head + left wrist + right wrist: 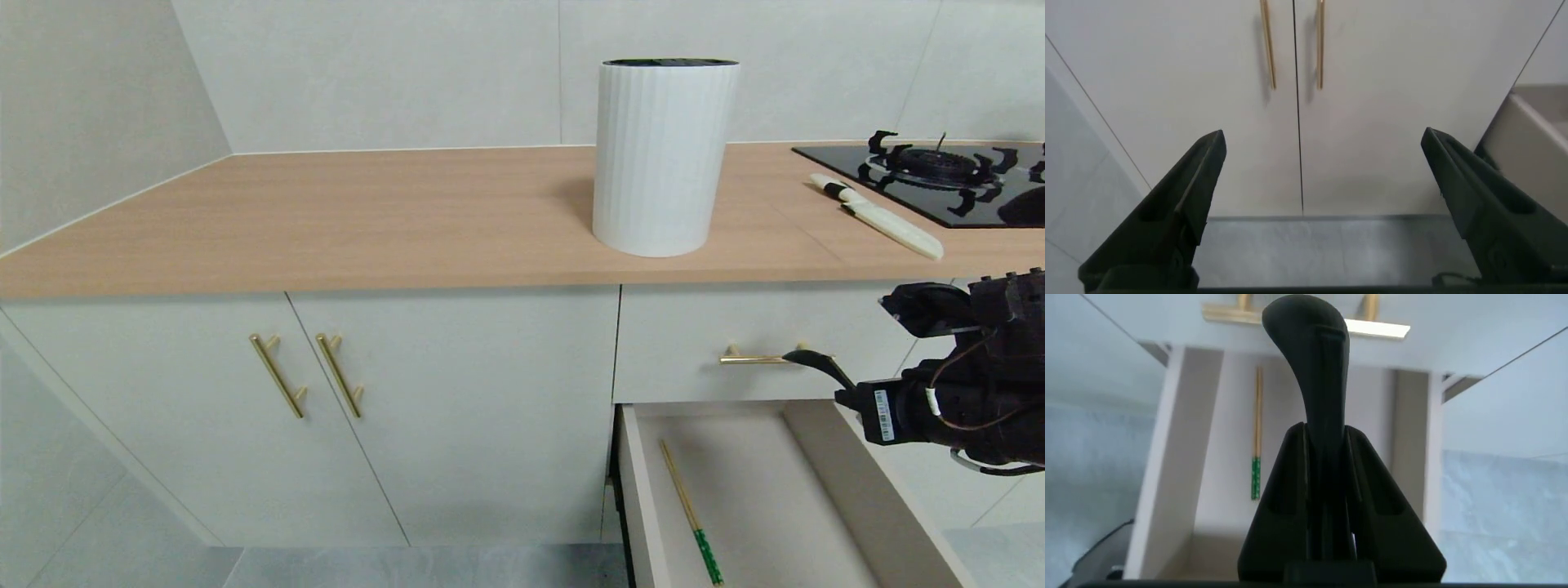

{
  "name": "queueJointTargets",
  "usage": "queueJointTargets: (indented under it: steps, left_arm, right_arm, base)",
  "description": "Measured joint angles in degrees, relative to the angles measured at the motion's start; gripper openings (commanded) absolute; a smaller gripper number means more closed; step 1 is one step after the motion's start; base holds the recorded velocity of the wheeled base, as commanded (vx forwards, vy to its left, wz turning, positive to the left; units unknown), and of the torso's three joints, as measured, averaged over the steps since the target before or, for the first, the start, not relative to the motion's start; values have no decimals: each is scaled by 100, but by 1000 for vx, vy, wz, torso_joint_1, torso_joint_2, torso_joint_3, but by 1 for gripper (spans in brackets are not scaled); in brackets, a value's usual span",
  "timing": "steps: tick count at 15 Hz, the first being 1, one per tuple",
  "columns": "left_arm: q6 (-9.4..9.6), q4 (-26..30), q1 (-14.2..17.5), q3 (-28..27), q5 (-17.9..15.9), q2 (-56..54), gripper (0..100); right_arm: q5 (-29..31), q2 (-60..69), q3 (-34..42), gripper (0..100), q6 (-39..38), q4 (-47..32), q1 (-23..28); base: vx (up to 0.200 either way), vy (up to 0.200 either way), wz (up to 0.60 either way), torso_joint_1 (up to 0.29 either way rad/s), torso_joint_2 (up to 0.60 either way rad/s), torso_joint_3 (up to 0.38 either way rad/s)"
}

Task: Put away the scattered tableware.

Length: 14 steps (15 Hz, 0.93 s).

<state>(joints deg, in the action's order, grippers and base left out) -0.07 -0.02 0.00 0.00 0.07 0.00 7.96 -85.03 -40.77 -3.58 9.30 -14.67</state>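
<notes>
Two claws logged. Right claw [865, 400] is clamped on a black utensil [808, 359], both fingers pressed against its stem. The rounded end of the utensil sticks out ahead of the fingertips. Left claw [1323, 139] holds nothing; its fingers [1192, 192] are spread wide.

Right claw: an open drawer [637, 490] sits below it and slightly ahead. Chopsticks [690, 514] with a green end lie flat on the drawer floor, below the claw and to its left, near the drawer's left wall. One stick or a pair: cannot tell. They are well apart from the utensil.

Just past the utensil's tip is a gold bar handle [755, 358] on the shut drawer front above the open one. Touching or not: cannot tell.

Left claw: straight ahead are two shut cabinet doors, each with a gold handle [1267, 45], either side of the centre seam.

Above and beyond the right claw is a wooden countertop [367, 220]. On it a pale knife [882, 220] lies flat, just beside the black gas hob [931, 171]. Farther to the claw's left a white ribbed canister [663, 155] stands upright, apart from the knife.
</notes>
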Motion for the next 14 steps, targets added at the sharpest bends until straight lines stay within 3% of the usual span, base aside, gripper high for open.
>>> queueJointTargets:
  steps: [5, 14]
  left_arm:
    - [0, 2, 0, 0, 0, 0, 100]
    - [0, 2, 0, -2, 2, 0, 100]
  right_arm:
    - [2, -216, -2, 0, 0, -6, 1]
    - [5, -450, -5, 0, -11, 62, 0]
  base:
    - [0, 0, 0, -114, 404, 290]
    - [0, 0, 0, -5, 25, 17]
